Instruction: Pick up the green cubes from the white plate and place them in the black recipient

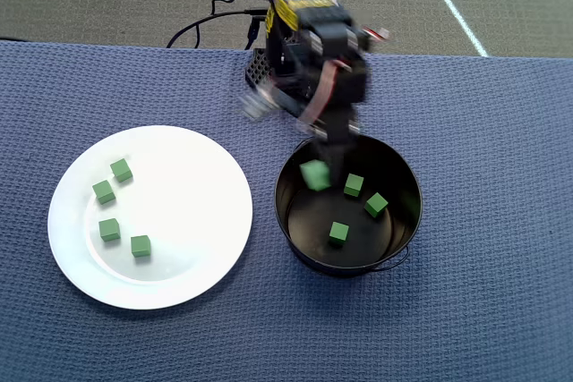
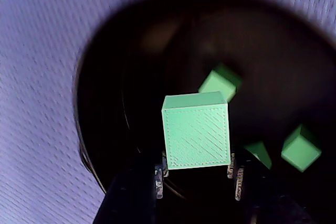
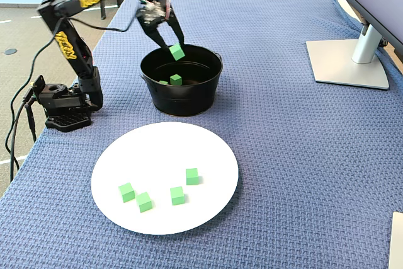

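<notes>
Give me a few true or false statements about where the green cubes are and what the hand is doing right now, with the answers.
1. Four green cubes lie on the white plate. True.
2. The hand is empty. False: a cube sits between its fingers.
3. The hand is above the black pot. True: the wrist view shows the held cube over the pot's dark inside.
4. The pot holds no cubes yet. False: three loose cubes already lie on its bottom in the overhead view.
5. The plate touches the pot. False: blue cloth shows between them.
</notes>
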Action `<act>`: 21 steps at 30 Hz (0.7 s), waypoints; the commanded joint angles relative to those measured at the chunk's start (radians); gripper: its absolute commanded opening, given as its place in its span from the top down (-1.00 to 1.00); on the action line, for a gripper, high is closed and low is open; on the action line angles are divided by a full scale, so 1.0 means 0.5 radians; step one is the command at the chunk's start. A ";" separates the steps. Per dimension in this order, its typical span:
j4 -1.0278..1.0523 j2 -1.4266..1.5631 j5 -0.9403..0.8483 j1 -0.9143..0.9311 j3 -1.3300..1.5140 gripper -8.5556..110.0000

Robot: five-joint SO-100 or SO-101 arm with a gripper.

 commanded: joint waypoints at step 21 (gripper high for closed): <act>-0.126 0.181 -0.736 1.393 0.049 0.37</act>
